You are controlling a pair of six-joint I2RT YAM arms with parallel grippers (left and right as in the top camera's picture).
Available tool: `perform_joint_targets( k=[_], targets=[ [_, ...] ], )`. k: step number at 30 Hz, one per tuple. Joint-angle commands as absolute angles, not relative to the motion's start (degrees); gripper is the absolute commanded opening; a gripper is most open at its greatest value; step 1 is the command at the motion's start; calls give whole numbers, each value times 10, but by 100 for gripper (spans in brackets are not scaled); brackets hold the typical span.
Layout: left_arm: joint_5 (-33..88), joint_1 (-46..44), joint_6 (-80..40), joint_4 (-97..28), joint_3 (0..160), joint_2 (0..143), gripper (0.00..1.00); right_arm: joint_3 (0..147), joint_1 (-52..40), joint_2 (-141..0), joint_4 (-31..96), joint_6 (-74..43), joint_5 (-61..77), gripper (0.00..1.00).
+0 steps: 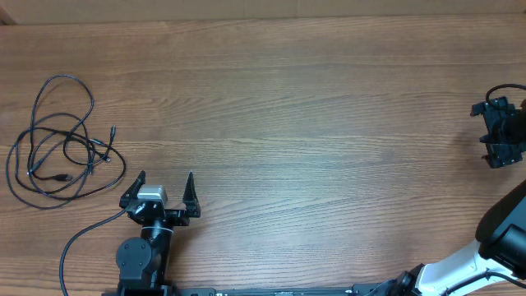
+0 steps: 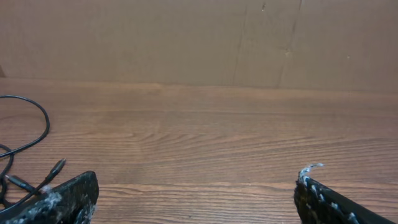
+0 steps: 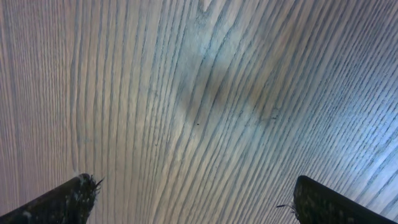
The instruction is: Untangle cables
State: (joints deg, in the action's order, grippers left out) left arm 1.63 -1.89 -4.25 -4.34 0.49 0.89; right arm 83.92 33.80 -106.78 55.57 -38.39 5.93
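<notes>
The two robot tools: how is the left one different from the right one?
The left tool sits close beside the cables; the right tool is far away at the table's other side. The left tool looks low across the table; the right tool points down at bare wood. The left wrist view catches some cable; the right wrist view shows none. Both tools are wide open and hold nothing.
</notes>
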Motion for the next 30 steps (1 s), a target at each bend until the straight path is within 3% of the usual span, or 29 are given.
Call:
perform_joint_targets(
  k=[1,17,30],
  targets=[
    [13,-19,-34,-45,3,3,100,837,338,-1063,554,-386,56,100],
    [13,-19,-34,-45,3,3,100,837,338,-1039,554,-386,56,100],
    [13,-19,-34,-45,3,3,100,837,337,-794,554,-386,56,100]
  ],
)
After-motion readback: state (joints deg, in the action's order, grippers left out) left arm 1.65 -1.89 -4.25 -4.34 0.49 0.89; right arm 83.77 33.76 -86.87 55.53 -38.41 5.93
